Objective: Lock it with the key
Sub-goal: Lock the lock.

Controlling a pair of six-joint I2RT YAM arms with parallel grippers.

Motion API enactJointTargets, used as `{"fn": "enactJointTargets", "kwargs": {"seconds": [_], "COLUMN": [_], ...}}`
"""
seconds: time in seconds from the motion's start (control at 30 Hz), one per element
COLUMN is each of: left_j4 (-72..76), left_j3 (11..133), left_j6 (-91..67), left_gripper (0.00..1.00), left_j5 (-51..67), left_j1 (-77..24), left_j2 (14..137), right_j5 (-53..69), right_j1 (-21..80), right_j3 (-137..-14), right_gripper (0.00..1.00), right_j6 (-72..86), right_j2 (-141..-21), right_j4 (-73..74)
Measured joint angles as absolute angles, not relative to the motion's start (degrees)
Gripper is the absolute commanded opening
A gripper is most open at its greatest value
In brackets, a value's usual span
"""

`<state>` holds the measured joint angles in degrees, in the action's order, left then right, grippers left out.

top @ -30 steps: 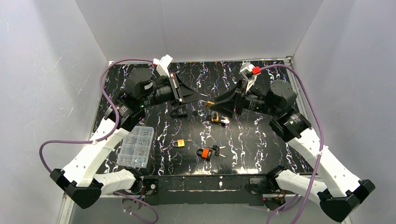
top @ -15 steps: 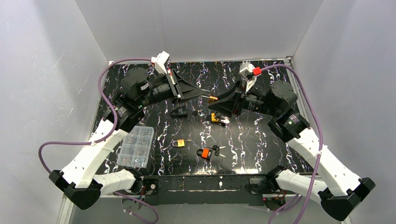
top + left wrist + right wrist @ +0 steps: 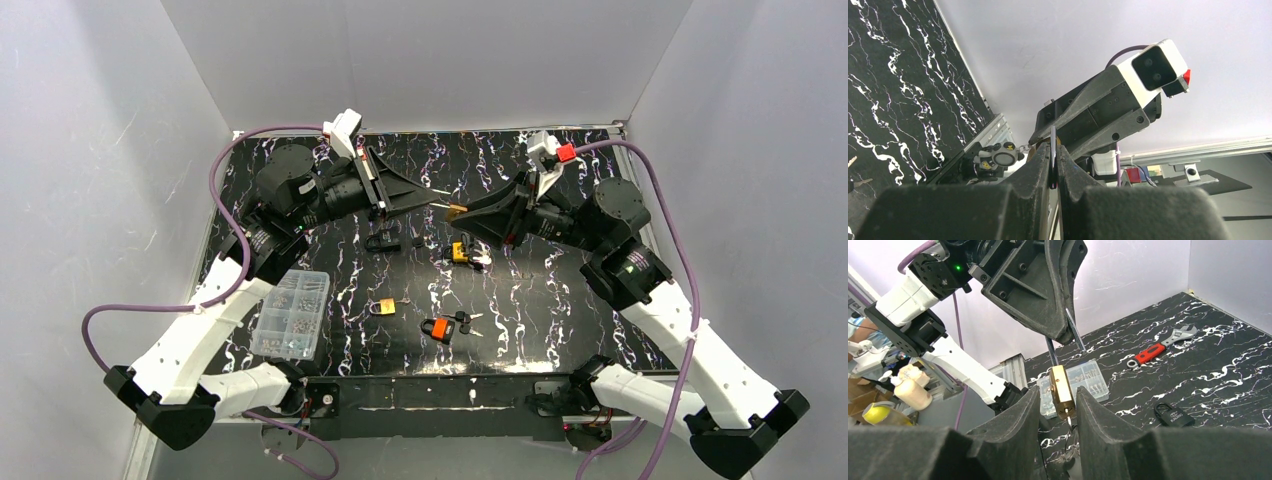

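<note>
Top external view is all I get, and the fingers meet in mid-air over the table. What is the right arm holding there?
Observer: A brass padlock, between the open right fingers but not clamped, with its shackle pointing up.
Operator: And the left arm?
Observer: The left fingers seem to pinch the top of that shackle.
Operator: Is the key in?
Observer: A key bunch dangles from the padlock. I cannot tell whether one is inserted.

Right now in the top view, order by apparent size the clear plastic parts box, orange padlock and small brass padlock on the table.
Clear plastic parts box: largest.
Orange padlock: second.
Small brass padlock: smallest.
</note>
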<state>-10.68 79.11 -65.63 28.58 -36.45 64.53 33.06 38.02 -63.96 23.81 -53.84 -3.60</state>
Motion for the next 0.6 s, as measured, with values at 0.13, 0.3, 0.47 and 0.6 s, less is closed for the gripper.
{"fn": "enactJointTargets", "kwargs": {"seconds": [0.13,0.3,0.47,0.6], "left_j4": [-10.66,-10.44,-10.33,-10.28], "left_j3": [79.09,78.96,78.35,78.22], "left_j6": [-65.69,-65.71,-65.87,-66.13], "left_gripper": [0.0,0.0,0.0,0.03], "left_j5": [28.58,28.58,28.64,28.84], "left_j1": [-36.45,-36.45,-36.45,-36.45], "left_j2": [64.4,64.38,64.29,64.16], "right_j5": [33.17,33.34,33.36,34.11], "right_j1": [38.02,38.02,38.17,38.39], "right_j3": [-63.96,-63.96,-63.96,-63.99], "right_gripper": [0.38,0.36,0.24,0.01], "right_j6": [24.14,24.82,25.41,26.02], "right_j2": [-54.02,-54.76,-54.92,-54.98], "right_j4": [-4.08,-4.49,-4.58,-4.64]}}
